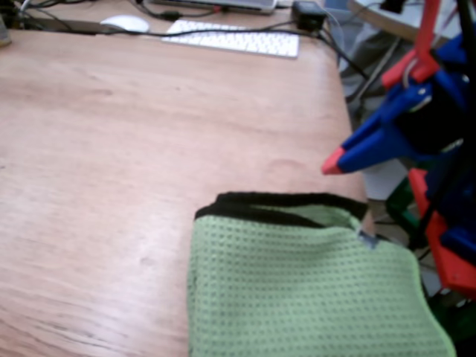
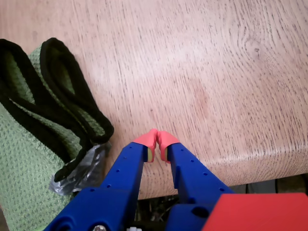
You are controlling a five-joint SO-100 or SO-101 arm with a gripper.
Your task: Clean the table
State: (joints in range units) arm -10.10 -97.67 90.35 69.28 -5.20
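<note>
One light pinkish-tan wood-grain table [image 1: 111, 149] with a glossy, straight edge.

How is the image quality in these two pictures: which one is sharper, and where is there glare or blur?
In the fixed view the whole picture is soft: the keyboard at the far edge is washed out and the gripper looks blurred. In the wrist view focus is better: the wood grain of the table and the weave of the green cloth show clearly, with a pale sheen along the table's rounded edge.
</note>
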